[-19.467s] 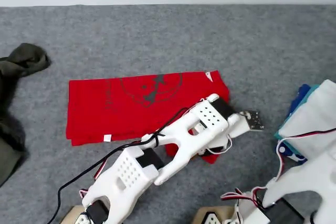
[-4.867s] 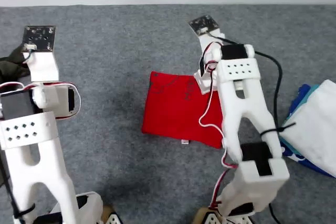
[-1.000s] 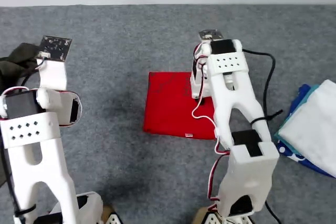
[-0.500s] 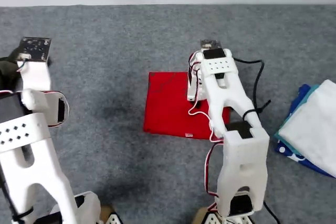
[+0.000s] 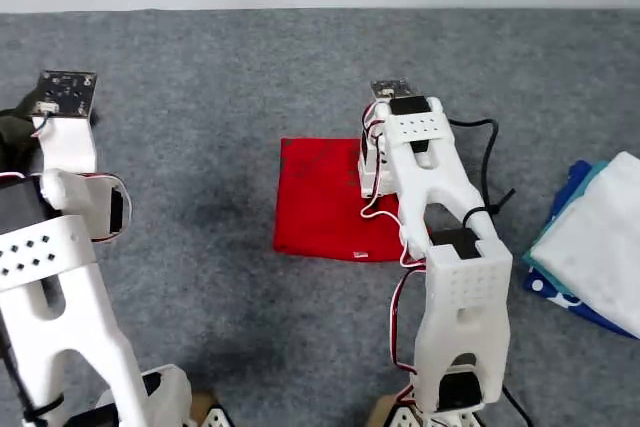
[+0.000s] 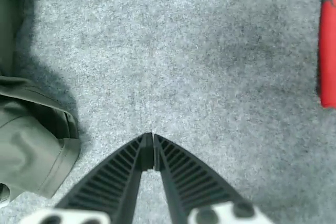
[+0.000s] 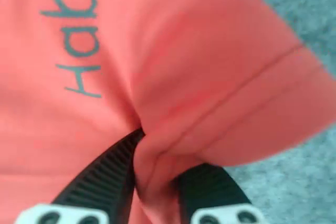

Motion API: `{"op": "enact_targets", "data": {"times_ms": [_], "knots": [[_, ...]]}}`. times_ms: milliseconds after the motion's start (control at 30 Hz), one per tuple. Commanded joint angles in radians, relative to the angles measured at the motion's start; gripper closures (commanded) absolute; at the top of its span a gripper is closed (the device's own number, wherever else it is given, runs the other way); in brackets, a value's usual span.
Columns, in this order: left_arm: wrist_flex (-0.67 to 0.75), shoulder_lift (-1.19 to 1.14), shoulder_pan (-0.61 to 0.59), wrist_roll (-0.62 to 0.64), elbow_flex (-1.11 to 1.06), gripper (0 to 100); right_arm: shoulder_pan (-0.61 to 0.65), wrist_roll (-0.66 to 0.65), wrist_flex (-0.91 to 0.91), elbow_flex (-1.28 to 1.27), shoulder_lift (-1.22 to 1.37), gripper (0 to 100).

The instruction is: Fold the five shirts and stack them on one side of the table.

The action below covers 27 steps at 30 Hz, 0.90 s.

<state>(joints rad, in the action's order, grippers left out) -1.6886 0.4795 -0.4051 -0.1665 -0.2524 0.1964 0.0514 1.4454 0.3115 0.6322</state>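
The red shirt (image 5: 320, 202) lies folded flat in the middle of the grey table (image 5: 220, 67). The right claw (image 7: 157, 153) is down on the right side of it. Its two black fingers (image 7: 105, 177) are clamped on a bunched-up fold of the red cloth, close to the shirt's edge, and a little grey table shows just past that edge. The left claw (image 6: 153, 141) hangs above bare table with its fingers pressed together and nothing between them. Near it, at the table's left edge, lies a green shirt (image 6: 29, 145) (all crumpled, not folded). The red shirt is well apart from this claw. On the right side of the table sits a pile of folded shirts (image 5: 600, 237) — a white one on top, blue ones peeking out below.
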Motion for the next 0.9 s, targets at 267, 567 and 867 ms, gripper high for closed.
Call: {"op": "enact_targets", "data": {"times_ms": [267, 567, 867], "knots": [[-0.02, 0.029, -0.005, -0.012, 0.033, 99, -0.266, -0.841, -0.127, 0.015, -0.113, 98.8], [-0.043, 0.029, -0.005, -0.012, 0.033, 99, -0.297, -1.257, -0.166, 0.282, -0.021, 98.8], [-0.063, 0.029, -0.006, -0.012, 0.033, 99, -0.337, -1.026, -0.186, 0.425, 0.079, 78.4]]}}
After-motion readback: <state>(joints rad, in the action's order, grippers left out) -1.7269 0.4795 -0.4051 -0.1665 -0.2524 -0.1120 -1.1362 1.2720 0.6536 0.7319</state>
